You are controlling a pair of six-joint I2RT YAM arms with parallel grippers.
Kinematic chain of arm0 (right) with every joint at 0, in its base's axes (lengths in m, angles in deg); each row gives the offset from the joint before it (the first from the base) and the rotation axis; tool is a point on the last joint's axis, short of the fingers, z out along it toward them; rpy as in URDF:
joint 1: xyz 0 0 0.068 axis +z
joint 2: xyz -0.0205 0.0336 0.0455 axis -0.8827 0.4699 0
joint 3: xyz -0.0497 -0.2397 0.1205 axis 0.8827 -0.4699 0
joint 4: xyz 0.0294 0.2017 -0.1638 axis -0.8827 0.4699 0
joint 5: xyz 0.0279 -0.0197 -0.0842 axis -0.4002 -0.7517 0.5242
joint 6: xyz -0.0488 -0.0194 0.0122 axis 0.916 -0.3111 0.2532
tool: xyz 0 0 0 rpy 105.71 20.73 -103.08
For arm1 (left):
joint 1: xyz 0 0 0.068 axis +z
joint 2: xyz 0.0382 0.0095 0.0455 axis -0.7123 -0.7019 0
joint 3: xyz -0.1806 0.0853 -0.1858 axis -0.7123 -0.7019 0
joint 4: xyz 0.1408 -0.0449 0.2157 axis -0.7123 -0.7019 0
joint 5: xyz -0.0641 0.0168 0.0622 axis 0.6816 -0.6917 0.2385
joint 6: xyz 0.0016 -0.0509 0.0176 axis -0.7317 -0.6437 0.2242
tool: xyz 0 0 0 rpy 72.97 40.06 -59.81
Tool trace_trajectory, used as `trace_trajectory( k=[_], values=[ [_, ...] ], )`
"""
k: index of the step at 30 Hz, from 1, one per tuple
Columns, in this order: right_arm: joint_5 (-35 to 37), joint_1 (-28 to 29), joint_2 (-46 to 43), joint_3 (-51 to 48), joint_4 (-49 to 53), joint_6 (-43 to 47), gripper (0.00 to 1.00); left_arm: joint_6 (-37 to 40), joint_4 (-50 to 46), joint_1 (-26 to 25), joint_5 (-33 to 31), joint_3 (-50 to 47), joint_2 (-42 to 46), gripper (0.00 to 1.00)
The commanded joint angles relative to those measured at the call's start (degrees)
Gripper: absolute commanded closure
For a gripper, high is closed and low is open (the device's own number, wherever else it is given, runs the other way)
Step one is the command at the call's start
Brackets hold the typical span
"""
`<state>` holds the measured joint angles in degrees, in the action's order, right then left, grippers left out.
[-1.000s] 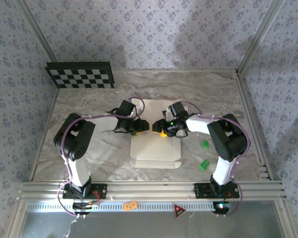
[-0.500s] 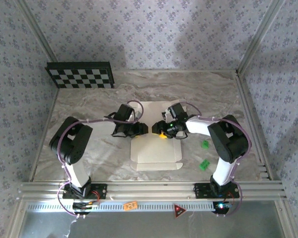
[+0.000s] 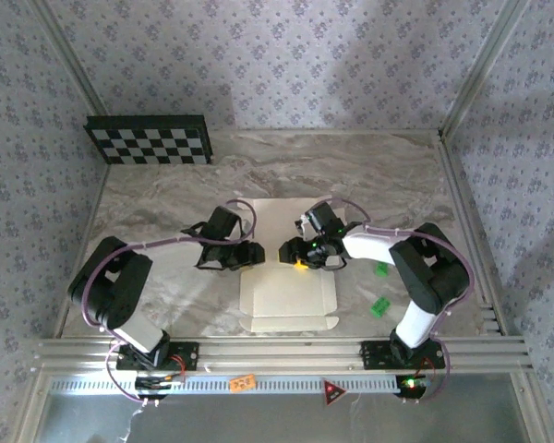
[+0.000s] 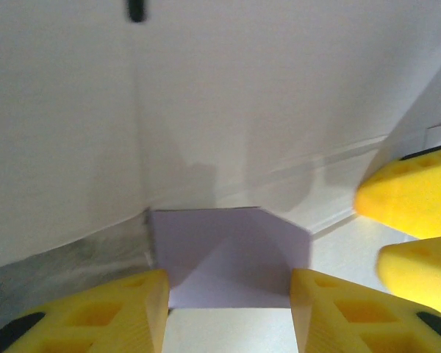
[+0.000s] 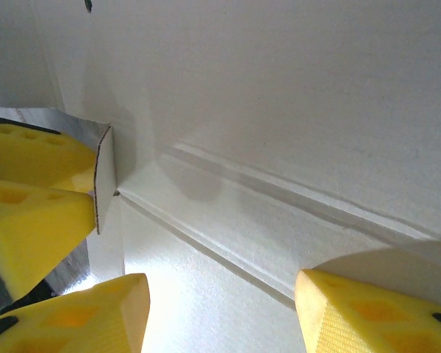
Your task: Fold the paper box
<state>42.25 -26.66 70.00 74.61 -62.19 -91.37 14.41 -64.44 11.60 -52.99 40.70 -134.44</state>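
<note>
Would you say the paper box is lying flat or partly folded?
Partly folded: the paper box has a small side flap bent up.

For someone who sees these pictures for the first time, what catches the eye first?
The white paper box lies in the middle of the table, the left hand and the right hand almost meeting over it, yellow fingers apart. A checkerboard panel stands at the far left; two green blocks lie right of the box.

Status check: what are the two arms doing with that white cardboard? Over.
Both open: left gripper astride a corner flap, right gripper over a crease. Paper box not yet closed. Green blocks apart, to its right.
</note>
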Motion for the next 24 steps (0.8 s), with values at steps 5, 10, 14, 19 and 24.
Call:
trace_trajectory(
  k=[5,10,14,19,24],
  values=[
    [4.0,0.3,-1.3,-1.6,7.0,-0.5,0.42,0.6,-7.5,-0.2,-4.9,1.6,6.9,0.5],
    [4.2,-0.4,-1.0,2.2,9.0,0.6,0.42,4.5,-14.1,2.3,-7.3,7.2,11.6,0.48],
    [4.0,-1.6,0.1,6.5,11.3,3.3,0.43,6.8,-15.8,6.1,-5.9,10.3,12.0,0.47],
    [2.0,-5.0,3.8,14.0,13.8,5.2,0.43,9.7,-16.3,10.6,-2.7,15.7,6.7,0.46],
    [-0.2,-7.8,10.3,24.3,15.6,6.3,0.44,11.7,-16.3,13.0,-0.5,22.4,-1.0,0.43]
  ],
)
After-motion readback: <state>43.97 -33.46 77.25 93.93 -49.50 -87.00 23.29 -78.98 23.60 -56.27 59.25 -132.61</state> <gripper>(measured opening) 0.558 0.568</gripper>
